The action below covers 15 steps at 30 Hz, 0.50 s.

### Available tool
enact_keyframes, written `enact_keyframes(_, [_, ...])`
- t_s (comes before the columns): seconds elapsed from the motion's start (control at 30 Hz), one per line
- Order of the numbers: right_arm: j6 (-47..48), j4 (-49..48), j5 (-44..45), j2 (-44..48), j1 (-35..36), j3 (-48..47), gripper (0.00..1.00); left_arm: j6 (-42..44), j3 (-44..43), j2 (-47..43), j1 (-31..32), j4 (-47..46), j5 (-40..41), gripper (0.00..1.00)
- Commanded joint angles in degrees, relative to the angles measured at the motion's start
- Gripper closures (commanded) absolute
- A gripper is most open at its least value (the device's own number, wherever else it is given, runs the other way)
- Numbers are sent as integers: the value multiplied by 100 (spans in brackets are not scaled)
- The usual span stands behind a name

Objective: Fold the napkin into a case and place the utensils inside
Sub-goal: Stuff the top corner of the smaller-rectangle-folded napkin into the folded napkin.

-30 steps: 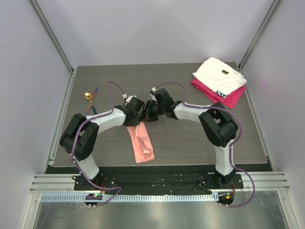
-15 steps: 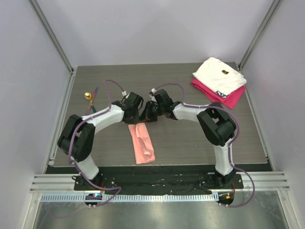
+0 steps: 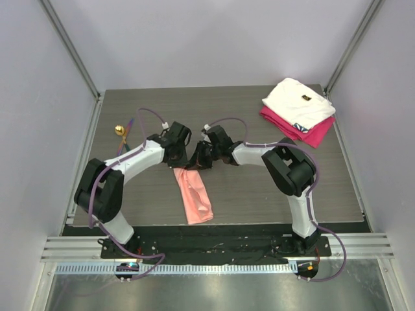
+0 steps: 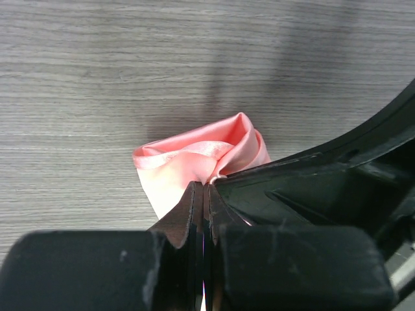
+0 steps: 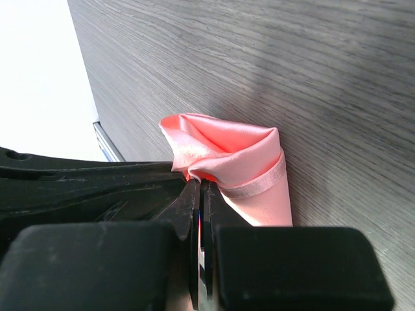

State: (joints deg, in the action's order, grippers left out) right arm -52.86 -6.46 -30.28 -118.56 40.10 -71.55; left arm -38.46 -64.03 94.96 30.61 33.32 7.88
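Grey wood-grain bench fills the floor between pale walls. We see the napkin folded into a narrow strip near the front edge, left of centre. The left jaws and right jaws are both closed tight, each pinching the strip's far end, which bunches up between them. The utensils lie by the left edge; folded cloths sit in the far right corner.

Both arms bent inward, wrists low at the far end of the napkin. There the left gripper and right gripper pinched closed on it, side by side.
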Motion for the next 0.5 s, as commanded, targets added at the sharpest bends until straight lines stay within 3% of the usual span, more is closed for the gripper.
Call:
enact_keyframes(0.0, [-14,-207,22,-35,86,-52,99,-4,-268,-241,-29,34,-173,100])
enact_keyframes(0.47, [-120,-410,-109,-554,209,-518,99,-57,-268,-206,-169,113,-225,100])
